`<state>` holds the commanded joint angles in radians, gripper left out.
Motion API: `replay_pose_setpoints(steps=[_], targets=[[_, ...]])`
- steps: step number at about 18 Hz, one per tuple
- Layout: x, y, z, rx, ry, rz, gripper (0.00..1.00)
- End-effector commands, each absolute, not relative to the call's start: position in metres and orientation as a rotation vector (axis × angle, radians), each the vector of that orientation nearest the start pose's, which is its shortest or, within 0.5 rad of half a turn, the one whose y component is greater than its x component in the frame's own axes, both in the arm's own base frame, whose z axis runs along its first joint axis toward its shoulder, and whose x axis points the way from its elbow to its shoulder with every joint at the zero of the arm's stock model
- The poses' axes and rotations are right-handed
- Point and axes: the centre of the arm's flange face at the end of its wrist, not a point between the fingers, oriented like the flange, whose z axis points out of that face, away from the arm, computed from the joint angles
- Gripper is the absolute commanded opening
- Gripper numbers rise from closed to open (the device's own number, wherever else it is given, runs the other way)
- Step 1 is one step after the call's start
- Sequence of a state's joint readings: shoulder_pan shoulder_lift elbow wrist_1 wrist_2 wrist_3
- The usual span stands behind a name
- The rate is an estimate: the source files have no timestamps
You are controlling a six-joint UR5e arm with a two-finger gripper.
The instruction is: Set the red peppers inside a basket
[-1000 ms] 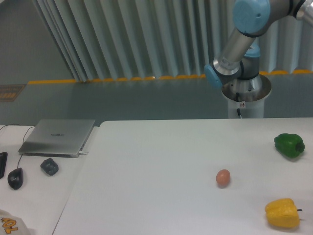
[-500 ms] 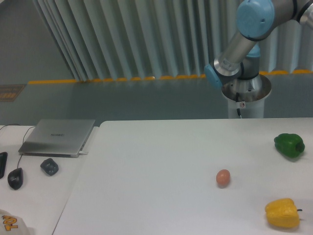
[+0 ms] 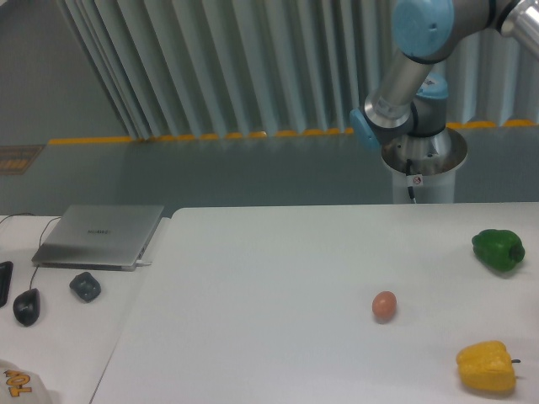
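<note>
Red peppers aren't anywhere in shot, no basket either. Left to right on the desk (image 3: 278,278): egg (image 3: 384,305), yellow pepper (image 3: 486,366), green pepper (image 3: 498,250). Fingers out of frame, can't tell their state. Find red first, I'd say.

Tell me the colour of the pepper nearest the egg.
Yellow: the yellow pepper, seen clearly in the fixed camera view.

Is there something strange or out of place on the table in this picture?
Nothing is spilled, tipped or damaged. The egg, green pepper and yellow pepper lie apart on the white table. One oddity: neither a red pepper nor a basket is in view, and the gripper is out of frame.
</note>
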<state>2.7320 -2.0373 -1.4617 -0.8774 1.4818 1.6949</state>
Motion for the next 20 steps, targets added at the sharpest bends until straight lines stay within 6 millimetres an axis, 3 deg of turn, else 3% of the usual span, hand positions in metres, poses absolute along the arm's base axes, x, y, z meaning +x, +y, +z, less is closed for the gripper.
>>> replay_pose_setpoints(steps=[6,13,17,20], targets=[[-0.537,0.396,0.383,-2.850,0.806,0.493,1.00],[-0.498,0.391,0.406,-2.915,0.865,0.150,1.00],[-0.493,0.398,0.424,-2.925,0.889,0.101,1.00],[-0.493,0.397,0.420,-2.938,0.892,0.073,1.00]])
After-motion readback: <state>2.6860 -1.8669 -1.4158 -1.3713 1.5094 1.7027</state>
